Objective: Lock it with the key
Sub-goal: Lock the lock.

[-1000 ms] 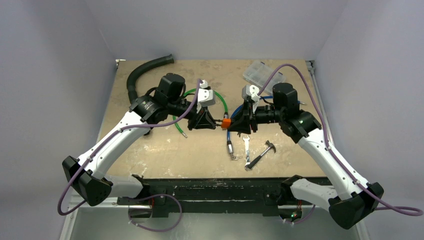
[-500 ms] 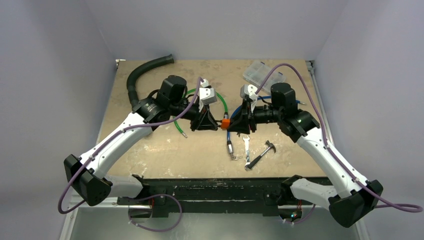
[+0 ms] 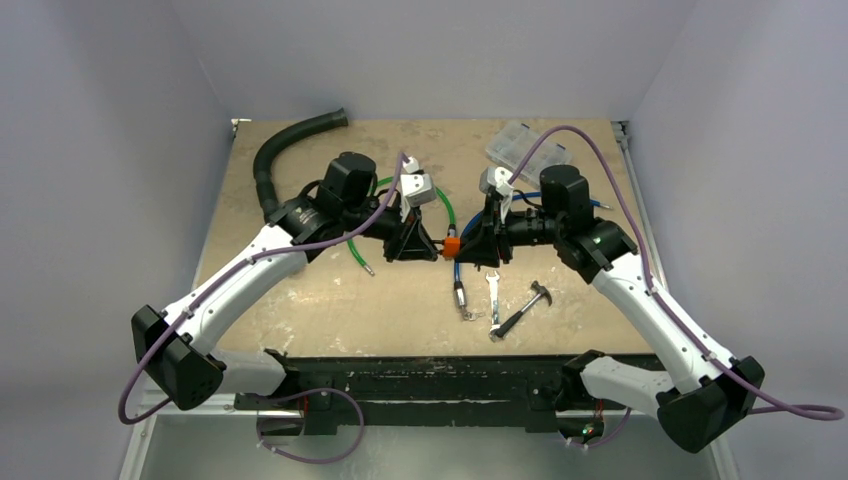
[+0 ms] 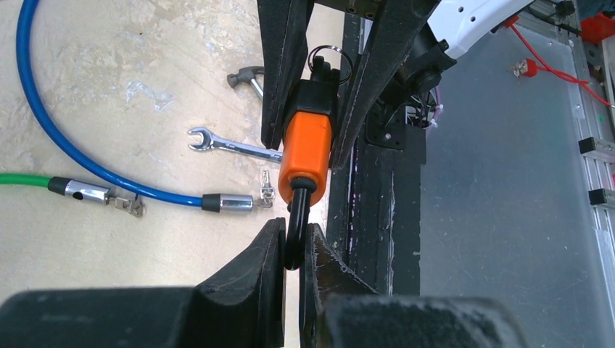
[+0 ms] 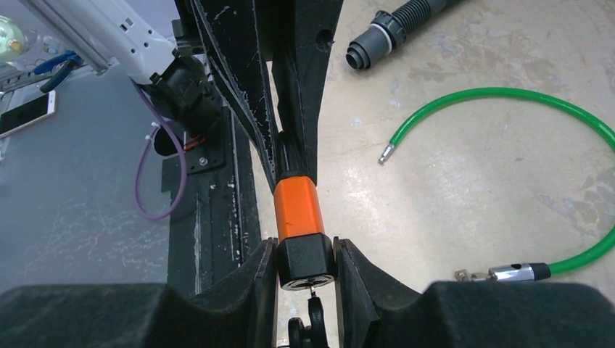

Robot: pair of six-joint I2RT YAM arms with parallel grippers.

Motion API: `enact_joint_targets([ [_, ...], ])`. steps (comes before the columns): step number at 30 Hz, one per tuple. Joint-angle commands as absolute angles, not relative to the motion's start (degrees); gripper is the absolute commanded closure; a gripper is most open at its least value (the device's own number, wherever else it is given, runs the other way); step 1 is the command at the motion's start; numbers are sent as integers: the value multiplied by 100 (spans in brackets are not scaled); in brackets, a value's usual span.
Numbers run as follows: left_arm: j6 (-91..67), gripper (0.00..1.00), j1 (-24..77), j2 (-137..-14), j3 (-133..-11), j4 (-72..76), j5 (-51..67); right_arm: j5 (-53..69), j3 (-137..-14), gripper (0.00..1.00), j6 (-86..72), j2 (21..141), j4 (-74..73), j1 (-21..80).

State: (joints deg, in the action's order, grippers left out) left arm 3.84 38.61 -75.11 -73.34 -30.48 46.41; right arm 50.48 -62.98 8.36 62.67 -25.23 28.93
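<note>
**Padlock held in the air between both tools**

The orange padlock hangs above the middle of the surface, not touching it. The left tool comes in from 9 o'clock, its fingers clamped on the black shackle. The right tool comes in from 3 o'clock and grips the black base end of the padlock. The key, with its wire ring, sticks out of that base between the right fingers. A wrench and a hammer lie at about 5 o'clock from the padlock. A black hose curves at 10 o'clock.
</note>
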Motion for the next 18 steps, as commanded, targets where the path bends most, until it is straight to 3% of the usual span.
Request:
enact_joint_targets([
  [1, 162, 100, 4320, -7737, -7339, -1837, 4934, 5479, -6442, 100, 478, 6385, -1065, 3256],
  [18, 48, 100, 4504, -7943, -7396, -1364, 5071, 5571, -6337, 100, 266, 6499, -450, 3458],
])
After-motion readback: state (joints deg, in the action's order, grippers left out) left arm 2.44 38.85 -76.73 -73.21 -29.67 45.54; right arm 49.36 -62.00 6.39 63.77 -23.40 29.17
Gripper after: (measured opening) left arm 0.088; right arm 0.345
